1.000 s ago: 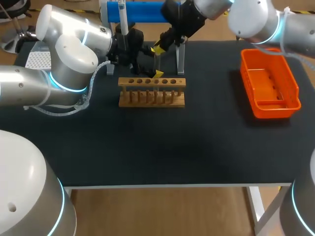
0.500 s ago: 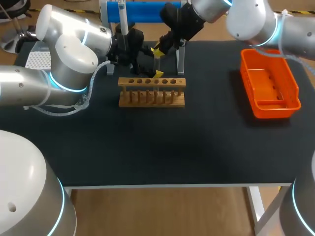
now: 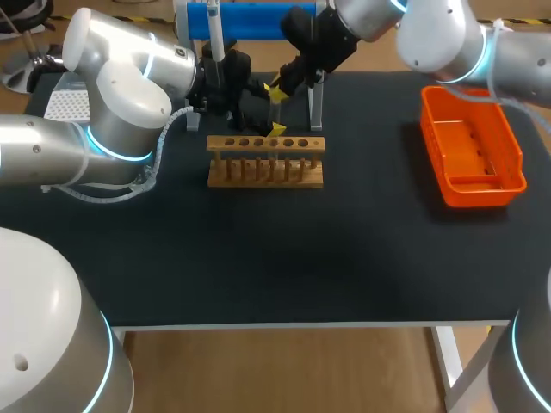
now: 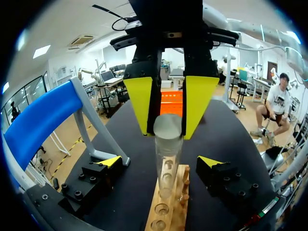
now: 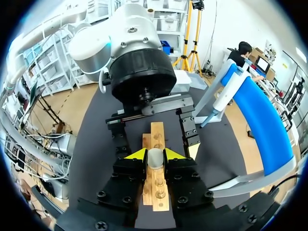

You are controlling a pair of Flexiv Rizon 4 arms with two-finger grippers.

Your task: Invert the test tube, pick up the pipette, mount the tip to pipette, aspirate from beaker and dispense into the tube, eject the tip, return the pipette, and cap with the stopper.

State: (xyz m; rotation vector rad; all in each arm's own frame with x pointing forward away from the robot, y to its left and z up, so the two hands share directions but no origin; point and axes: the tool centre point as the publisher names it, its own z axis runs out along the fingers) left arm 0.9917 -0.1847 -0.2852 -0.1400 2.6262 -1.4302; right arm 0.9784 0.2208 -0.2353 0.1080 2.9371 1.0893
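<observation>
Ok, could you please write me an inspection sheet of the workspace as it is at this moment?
Surface: black table top, no spills seen.
Job's things: clear cylindrical test tube upright over the wooden tube rack; white pipette hanging on the blue stand.
Clutter: orange plastic bin at the right, nothing seen inside.
Grippers: right gripper, fingers shut on the test tube's upper end; left gripper, fingers open either side of the tube, not touching.
Cables: grey cable looped beside the left arm's wrist.
Surroundings: nothing seen reaching over the table.
</observation>
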